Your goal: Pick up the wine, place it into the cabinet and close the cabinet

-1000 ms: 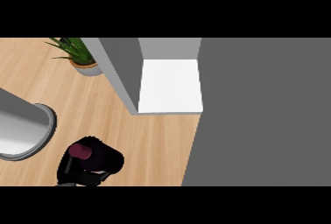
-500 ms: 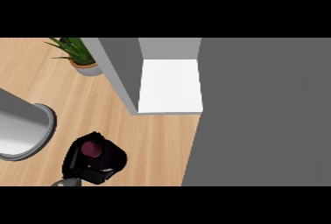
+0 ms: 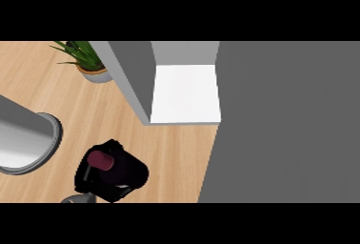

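Observation:
The wine bottle (image 3: pixel 103 161) shows from above as a dark body with a maroon top, low at the left over the wooden counter. My left hand (image 3: pixel 116 178) is curled round it and hides most of the bottle; a bit of grey forearm enters at the lower edge. The cabinet (image 3: pixel 134 81) stands open up and to the right of the hand, with its white shelf (image 3: pixel 184 95) bare. Its big grey door (image 3: pixel 288 124) fills the right side. My right hand shows nowhere.
A large grey metal cylinder with a round base (image 3: pixel 25 143) stands at the left edge, close to the hand. A potted green plant (image 3: pixel 88 62) sits at the back left beside the cabinet wall. Bare wood (image 3: pixel 175 152) lies between the hand and the shelf.
My left hand with the bottle has moved a little up and to the right, toward the cabinet opening. Nothing else has shifted.

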`<state>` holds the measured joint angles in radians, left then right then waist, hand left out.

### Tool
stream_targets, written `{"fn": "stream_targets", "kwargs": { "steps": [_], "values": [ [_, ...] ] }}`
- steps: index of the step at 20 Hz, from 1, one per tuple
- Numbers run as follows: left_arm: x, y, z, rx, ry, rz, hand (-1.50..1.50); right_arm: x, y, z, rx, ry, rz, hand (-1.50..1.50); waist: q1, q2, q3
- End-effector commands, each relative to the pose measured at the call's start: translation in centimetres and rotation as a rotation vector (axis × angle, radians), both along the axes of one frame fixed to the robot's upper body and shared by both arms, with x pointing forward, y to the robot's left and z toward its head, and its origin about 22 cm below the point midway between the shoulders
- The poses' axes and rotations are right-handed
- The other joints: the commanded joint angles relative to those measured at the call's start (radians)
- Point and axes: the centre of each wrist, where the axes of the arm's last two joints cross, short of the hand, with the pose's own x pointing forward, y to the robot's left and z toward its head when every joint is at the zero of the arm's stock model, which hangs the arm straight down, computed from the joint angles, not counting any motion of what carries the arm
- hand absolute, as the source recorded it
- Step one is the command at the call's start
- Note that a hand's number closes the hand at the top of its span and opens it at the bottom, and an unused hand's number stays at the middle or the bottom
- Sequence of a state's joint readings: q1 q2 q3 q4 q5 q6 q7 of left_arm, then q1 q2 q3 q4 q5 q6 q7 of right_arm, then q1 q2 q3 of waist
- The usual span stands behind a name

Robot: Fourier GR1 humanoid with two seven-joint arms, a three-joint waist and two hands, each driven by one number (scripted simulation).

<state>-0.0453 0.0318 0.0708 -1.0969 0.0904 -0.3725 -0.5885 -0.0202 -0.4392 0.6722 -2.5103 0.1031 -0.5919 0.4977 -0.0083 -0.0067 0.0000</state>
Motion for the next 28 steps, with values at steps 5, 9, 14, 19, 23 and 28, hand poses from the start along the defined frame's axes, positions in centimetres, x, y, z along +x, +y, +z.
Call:
{"fn": "stream_targets", "kwargs": {
  "steps": [5, 9, 14, 19, 23, 28],
  "values": [
    [-0.6, -3.6, 2.8, -0.025, -0.026, -0.053, 1.5, -4.0, -2.1, 3.0, 0.044, -0.074, -0.007, -1.5, -0.005, 0.001, 0.0],
    [-1.3, -5.8, 6.0, -0.01, -0.02, -0.07, 1.5, -4.3, -2.3, 3.0, 0.033, -0.061, -0.002, -1.5, -0.004, -0.002, 0.0],
    [-1.0, -7.1, 7.2, 0.011, -0.048, -0.031, 1.5, -3.9, -1.8, 2.2, 0.051, -0.064, -0.017, -1.5, -0.001, 0.001, 0.0],
    [1.4, -9.3, 8.2, 0.062, -0.091, 0.053, 1.5, -3.4, -2.1, 2.5, 0.052, -0.079, -0.012, -1.5, -0.005, 0.004, -0.001],
    [2.9, -9.0, 9.1, 0.118, -0.096, 0.098, 1.5, -4.3, -2.4, 2.5, 0.032, -0.069, -0.008, -1.5, -0.012, 0.002, -0.001],
    [5.3, -10.5, 8.5, 0.164, -0.102, 0.099, 1.5, -4.0, -2.4, 2.8, 0.051, -0.084, 0.016, -1.5, -0.02, 0.005, -0.001]
  ]
}}
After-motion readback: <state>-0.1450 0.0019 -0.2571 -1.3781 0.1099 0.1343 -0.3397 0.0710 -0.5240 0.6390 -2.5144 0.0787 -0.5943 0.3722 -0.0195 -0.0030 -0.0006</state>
